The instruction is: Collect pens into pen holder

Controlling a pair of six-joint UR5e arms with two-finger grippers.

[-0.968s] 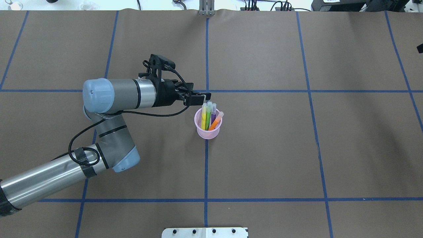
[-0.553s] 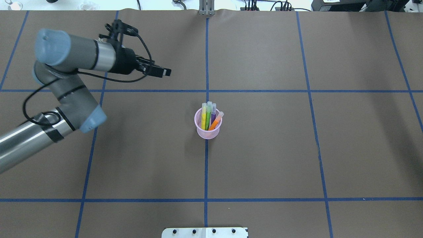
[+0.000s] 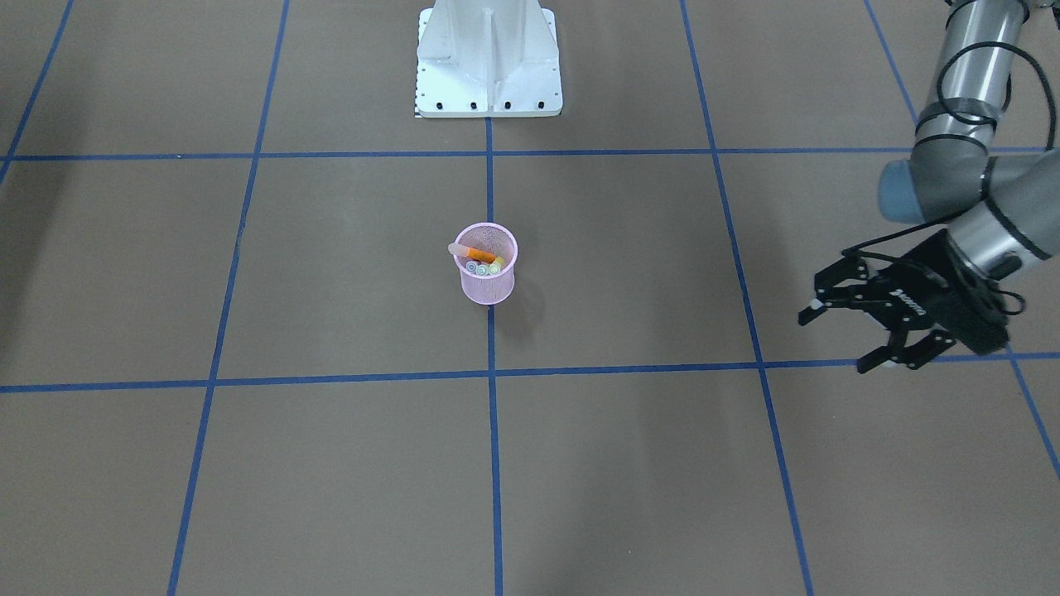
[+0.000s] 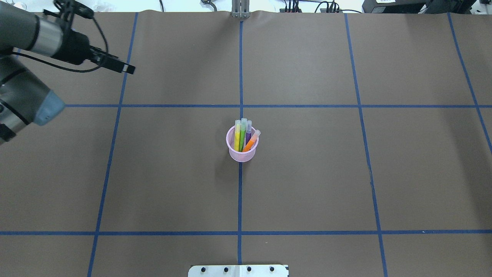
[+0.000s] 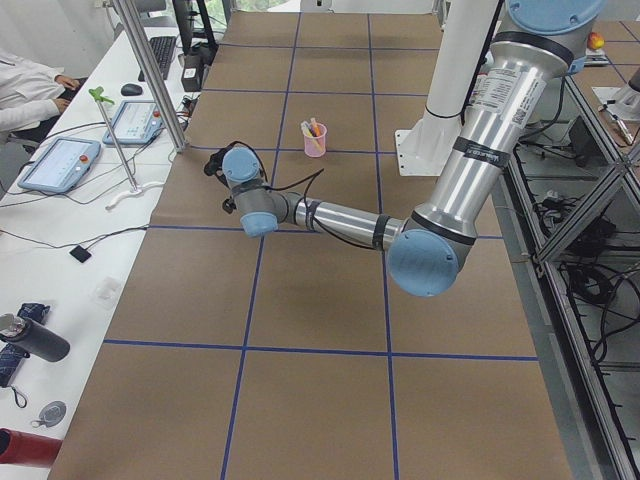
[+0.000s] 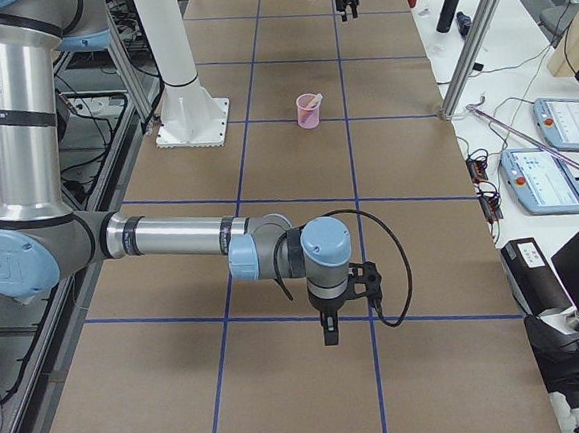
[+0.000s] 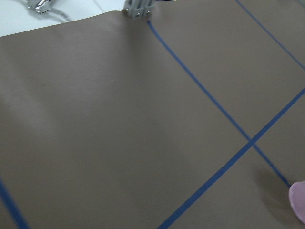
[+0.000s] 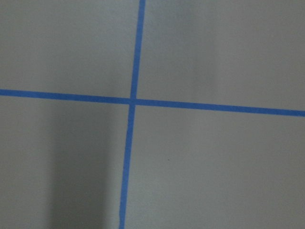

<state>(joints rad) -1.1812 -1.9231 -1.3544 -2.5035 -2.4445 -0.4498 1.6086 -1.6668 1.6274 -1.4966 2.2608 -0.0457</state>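
Scanning the overhead view from the left, I get the left gripper (image 4: 128,69) first. It hangs above the table (image 4: 346,173) near the far left corner, well apart from everything else. The front-facing view shows it best (image 3: 836,339): both fingers are spread wide and there is nothing between them. Its wrist camera sees mostly bare brown surface and blue tape lines (image 7: 219,112), with a sliver of pink at the bottom right edge.

At mid-table the pen holder (image 4: 241,154) stands upright on the centre tape line, just on the robot's side of a tape crossing. All four pens are inside it, caps up and poking past the rim. The yellow pen (image 4: 237,136), green pen (image 4: 242,134) and purple pen (image 4: 248,132) stand close together, near upright. The orange pen (image 4: 251,141) leans across the cup, with its cap over the rim on the right.

The right gripper (image 6: 327,334) is out of the overhead view and shows only in the right side view. It points down, well above the table near a tape line, far from the holder. I cannot tell how far apart its fingers are. Its wrist camera shows only a tape crossing.
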